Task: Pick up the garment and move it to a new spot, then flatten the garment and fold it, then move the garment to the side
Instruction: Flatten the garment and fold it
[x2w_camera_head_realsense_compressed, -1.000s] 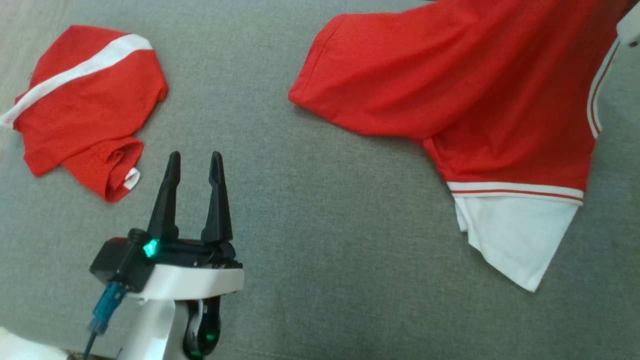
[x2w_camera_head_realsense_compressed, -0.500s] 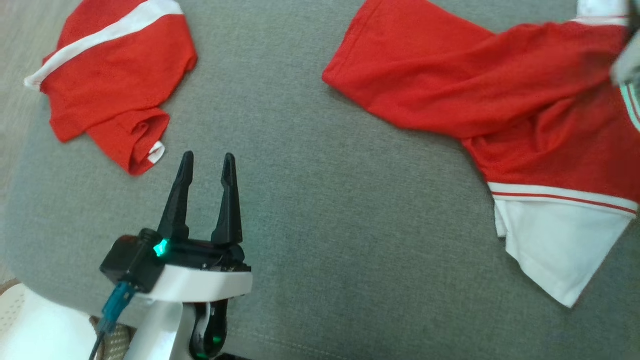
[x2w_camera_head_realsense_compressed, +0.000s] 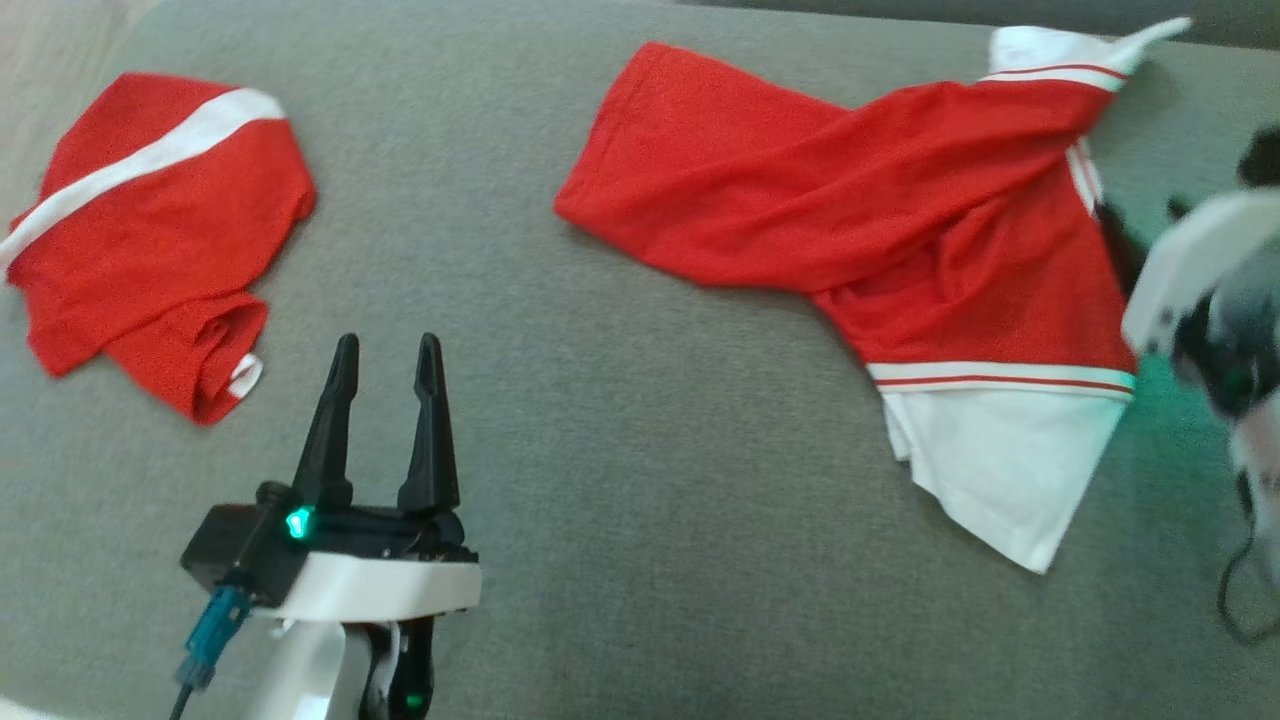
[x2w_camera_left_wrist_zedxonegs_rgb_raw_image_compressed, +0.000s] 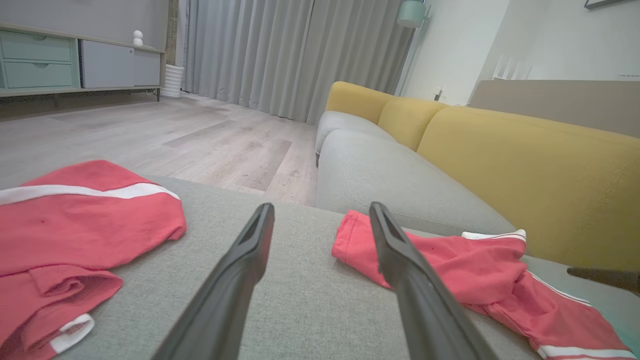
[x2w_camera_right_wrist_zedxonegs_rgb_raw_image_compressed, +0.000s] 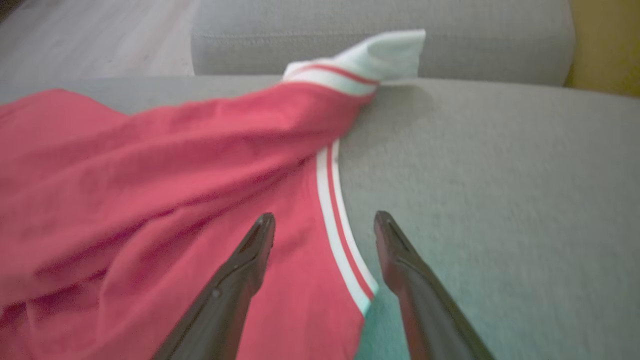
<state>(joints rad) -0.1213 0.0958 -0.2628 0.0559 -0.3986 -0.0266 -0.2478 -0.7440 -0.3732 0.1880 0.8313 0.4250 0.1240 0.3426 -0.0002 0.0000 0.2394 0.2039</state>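
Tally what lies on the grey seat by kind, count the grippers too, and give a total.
Red-and-white garments: 2, the spread garment and the bundled garment
Grippers: 2, the left gripper and the right gripper, both open
Total: 4

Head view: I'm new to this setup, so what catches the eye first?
A large red garment with white trim lies rumpled on the right of the grey cushion. A smaller red garment sits bunched at far left. The left gripper hovers open at lower left.
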